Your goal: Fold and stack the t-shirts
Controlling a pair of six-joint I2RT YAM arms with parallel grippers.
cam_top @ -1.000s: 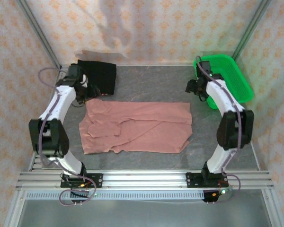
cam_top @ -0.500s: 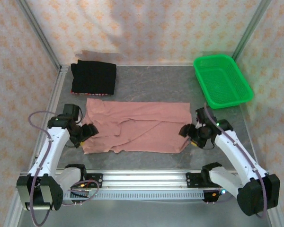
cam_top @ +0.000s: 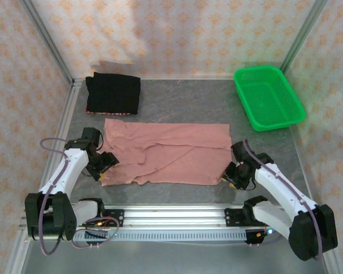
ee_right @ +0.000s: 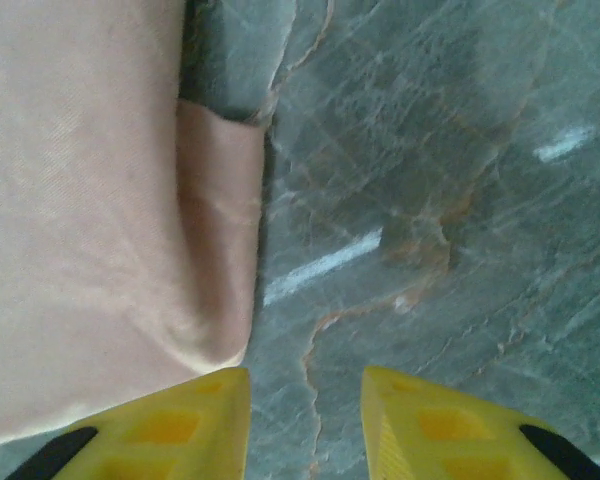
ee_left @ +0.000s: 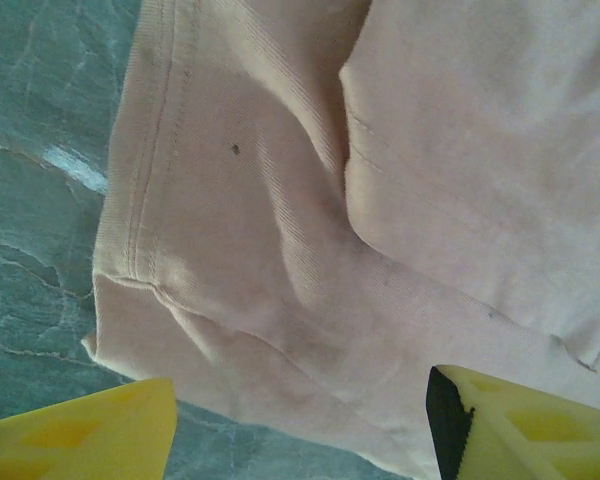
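Observation:
The dusty-pink t-shirt lies spread flat across the middle of the table. A black t-shirt sits folded at the back left. My left gripper is low at the pink shirt's near-left corner. In the left wrist view it is open, its yellow fingers straddling the hemmed corner of the pink shirt. My right gripper is at the near-right corner. In the right wrist view it is open a little over bare table, the pink shirt's edge by its left finger.
A green mesh basket stands at the back right. The grey marbled table has bare room right of the shirt. An aluminium rail runs along the near edge, and patterned walls close in the sides and back.
Both arms have swung from the pink shirt's far corners down to its near corners. The right gripper's jaws have narrowed; the left's stay wide.

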